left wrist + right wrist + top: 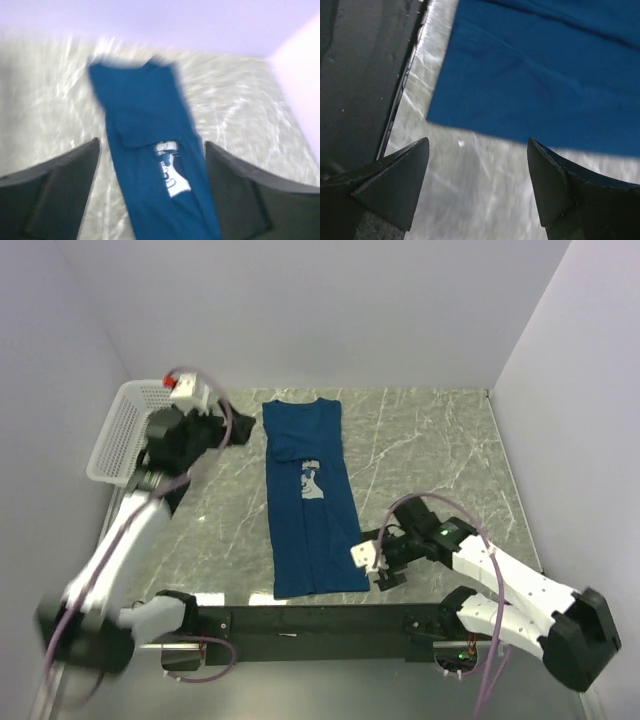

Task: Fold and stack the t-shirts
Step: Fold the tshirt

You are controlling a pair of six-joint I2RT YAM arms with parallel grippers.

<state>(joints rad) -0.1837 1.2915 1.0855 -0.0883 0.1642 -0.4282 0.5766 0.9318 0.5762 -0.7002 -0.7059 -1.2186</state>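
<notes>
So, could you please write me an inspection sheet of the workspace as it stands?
Surface: grey marbled table, no spills seen.
Job's things: t-shirt lying flat, sides folded into a long strip, print partly showing.
Clutter: white basket at the far left.
Grippers: left gripper open near the collar end; right gripper open by the hem corner; neither holds anything.
Cables: cables loop along both arms.
Surroundings: plain walls on three sides.
</notes>
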